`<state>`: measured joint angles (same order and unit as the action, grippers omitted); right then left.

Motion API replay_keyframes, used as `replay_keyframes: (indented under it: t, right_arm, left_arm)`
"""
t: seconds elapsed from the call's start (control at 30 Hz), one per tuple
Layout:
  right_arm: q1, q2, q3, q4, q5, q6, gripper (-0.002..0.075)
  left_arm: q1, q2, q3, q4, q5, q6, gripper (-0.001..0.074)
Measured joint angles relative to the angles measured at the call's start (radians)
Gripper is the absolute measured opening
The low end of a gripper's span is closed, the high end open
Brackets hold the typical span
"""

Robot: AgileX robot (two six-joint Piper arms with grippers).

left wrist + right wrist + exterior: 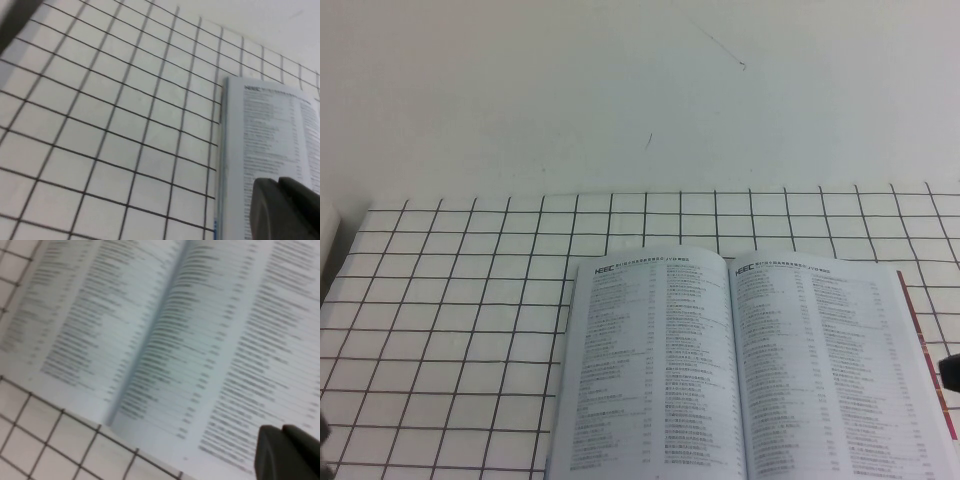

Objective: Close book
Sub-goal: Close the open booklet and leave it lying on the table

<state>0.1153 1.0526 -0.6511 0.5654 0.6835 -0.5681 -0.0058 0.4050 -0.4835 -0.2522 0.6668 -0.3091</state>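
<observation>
- One white wall (620, 90), plain, behind the far edge of the table.
- One table (450, 300), covered in white cloth with a black square grid.
- One book (740, 370), lying open and flat on the table, right of centre on the near side. Its near end runs out of the high view.
- Two open pages, left page (650, 370) and right page (820, 370), both face up. Both are packed with small text columns and meet at one centre crease.
- One red cover strip (928, 350), showing along the outer edge of the right page.
- Two grippers, both only partly seen.
- My right gripper (950, 370) is a dark tip at the right edge of the high view, just beside the red strip. In the right wrist view it sits over the right page. I cannot tell how far open it is, or whether it touches the book.
- My left gripper (323, 440) is a dark sliver at the near left corner, over the grid cloth and well apart from the book. I cannot tell how far open it is or whether it holds anything.
</observation>
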Motion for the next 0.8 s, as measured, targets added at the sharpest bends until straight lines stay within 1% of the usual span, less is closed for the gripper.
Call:
replay_keyframes:
  t: [0.13, 0.23, 0.33, 0.43, 0.57, 0.73, 0.8]
  right_arm:
    - [0.000, 0.130, -0.056, 0.167, 0.059, -0.173, -0.0003]
    - [0.000, 0.216, -0.085, 0.256, 0.092, -0.260, -0.0003]
    - [0.002, 0.287, -0.115, 0.315, 0.121, -0.326, -0.0003]
    - [0.026, 0.339, -0.148, 0.335, 0.116, -0.349, -0.0003]
    - [0.087, 0.378, -0.177, 0.339, 0.078, -0.358, -0.0003]
    - [0.154, 0.443, -0.215, 0.339, 0.019, -0.362, -0.0003]
    - [0.172, 0.477, -0.225, 0.334, 0.012, -0.362, -0.0003]
  left_arm:
    - [0.000, 0.139, 0.000, -0.279, -0.040, 0.351, -0.0004]
    - [0.000, 0.262, 0.000, -0.493, -0.045, 0.613, -0.0004]
    - [0.000, 0.405, 0.000, -0.665, -0.045, 0.837, -0.0004]
    - [0.000, 0.546, 0.000, -0.819, -0.052, 1.000, -0.0004]
    - [0.000, 0.730, 0.000, -1.016, -0.051, 1.203, -0.0004]
    - [0.000, 0.943, 0.000, -1.239, -0.049, 1.412, -0.0004]
    - [0.000, 1.020, -0.002, -1.323, -0.023, 1.496, -0.0004]
